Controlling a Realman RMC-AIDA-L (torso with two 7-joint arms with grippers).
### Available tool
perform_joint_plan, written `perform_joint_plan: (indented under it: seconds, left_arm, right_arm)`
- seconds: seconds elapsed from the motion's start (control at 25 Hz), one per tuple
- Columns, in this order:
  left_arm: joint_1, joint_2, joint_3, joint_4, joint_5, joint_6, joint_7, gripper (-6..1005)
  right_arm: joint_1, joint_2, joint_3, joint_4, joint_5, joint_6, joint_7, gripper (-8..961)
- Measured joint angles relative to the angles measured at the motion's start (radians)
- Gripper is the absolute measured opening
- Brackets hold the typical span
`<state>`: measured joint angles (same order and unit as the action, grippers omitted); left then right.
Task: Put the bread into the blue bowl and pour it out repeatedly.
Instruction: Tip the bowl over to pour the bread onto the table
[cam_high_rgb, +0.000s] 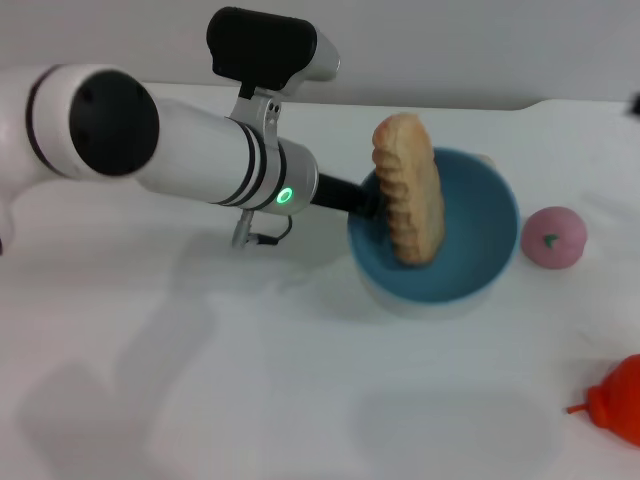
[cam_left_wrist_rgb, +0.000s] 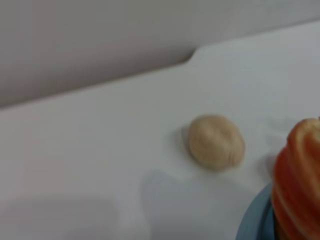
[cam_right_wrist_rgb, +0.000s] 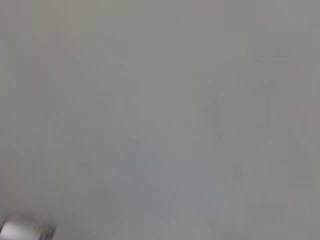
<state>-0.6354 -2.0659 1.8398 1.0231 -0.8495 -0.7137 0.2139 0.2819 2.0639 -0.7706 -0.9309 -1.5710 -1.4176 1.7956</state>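
Note:
The bread (cam_high_rgb: 410, 190) stands on end inside the blue bowl (cam_high_rgb: 480, 265), leaning against its far left wall, with its ridged side facing left and its top above the rim. My left arm reaches in from the left, and its left gripper (cam_high_rgb: 362, 203) sits at the bowl's left rim right beside the bread; what it grips is hidden. In the left wrist view the bread's orange-and-cream stripes (cam_left_wrist_rgb: 297, 180) and a piece of the bowl's rim (cam_left_wrist_rgb: 255, 222) show close up. The right gripper is out of view.
A pink peach-like ball (cam_high_rgb: 554, 238) lies just right of the bowl. A small round tan ball (cam_left_wrist_rgb: 216, 141) rests on the white table beyond the bowl. An orange toy (cam_high_rgb: 620, 400) sits at the front right edge.

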Motion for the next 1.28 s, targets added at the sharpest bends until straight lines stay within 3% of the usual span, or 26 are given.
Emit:
perform_joint_plan:
  seconds: [0.04,0.2,0.48,0.68,0.8,0.88,1.04,1.28]
  left_arm:
    - [0.001,0.0,0.052,-0.018,0.0,0.093,0.0,-2]
    - [-0.004,-0.002,0.127,-0.062,0.001,0.237,0.001,-2]
    - [-0.063,-0.009,0.244,-0.216,0.0,0.485,-0.015,-1]
    - [-0.08,-0.011,0.279,-0.288,0.004,0.6,-0.014,-1]
    - [-0.087,-0.011,0.333,-0.366,0.008,0.765,-0.002,-1]
    - [-0.087,-0.01,0.351,-0.378,0.009,0.807,0.012,-2]
    - [-0.064,-0.012,0.411,-0.398,0.009,0.958,0.128,-2]
    - [-0.022,-0.013,0.447,-0.394,0.007,1.011,0.283,-2]
  right_arm:
    - [-0.017,0.0,0.032,0.02,0.035,-0.014,-0.034,491]
    - [-0.063,0.001,0.122,0.092,0.12,-0.058,-0.096,491]
    - [-0.08,0.001,0.227,0.196,0.148,-0.155,-0.106,491]
    - [-0.08,0.002,0.254,0.223,0.149,-0.218,-0.111,490]
    - [-0.075,0.003,0.26,0.244,0.15,-0.24,-0.112,490]
    - [-0.073,0.004,0.261,0.253,0.151,-0.251,-0.113,490]
    - [-0.069,0.006,0.261,0.276,0.151,-0.273,-0.114,490]
    - [-0.056,0.009,0.261,0.328,0.152,-0.288,-0.116,490]
